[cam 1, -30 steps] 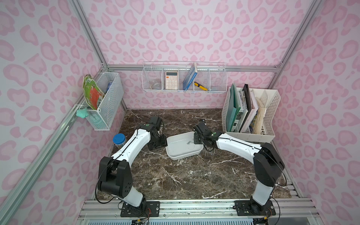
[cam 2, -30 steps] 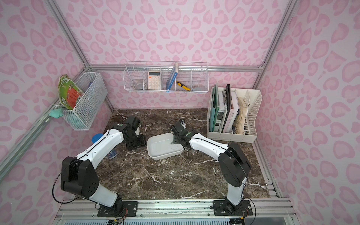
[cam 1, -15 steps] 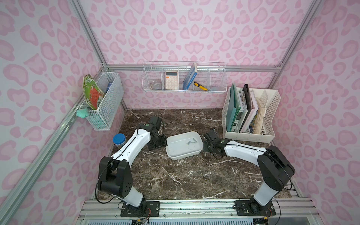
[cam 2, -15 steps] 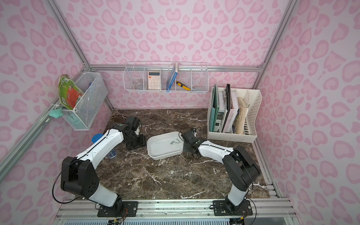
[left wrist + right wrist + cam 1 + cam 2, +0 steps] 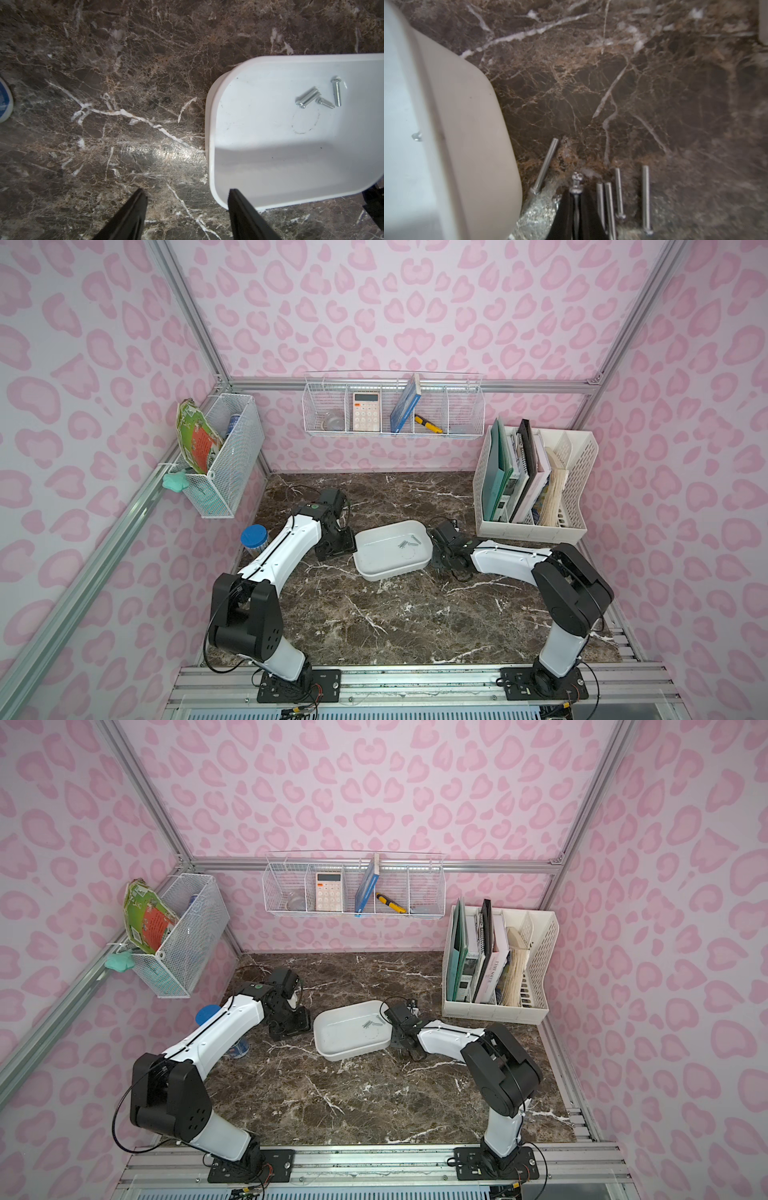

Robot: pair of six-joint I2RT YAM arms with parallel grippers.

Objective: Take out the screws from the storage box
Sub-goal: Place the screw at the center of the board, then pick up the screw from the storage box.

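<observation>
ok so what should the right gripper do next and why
Probably open the right gripper and leave its screw on the marble table: it sits outside the storage box, beside five laid-out screws. Four more screws wait inside.

1. Pink leopard-spot walls on three sides, edged with aluminium rails.
2. Dark brown marble tabletop below (white veins throughout).
3. White wire basket hanging on the back wall, another on the side wall.
4. White perforated file rack standing in a back corner.

Shallow white storage box upright; four silver screws inside; others lying beside.
</observation>
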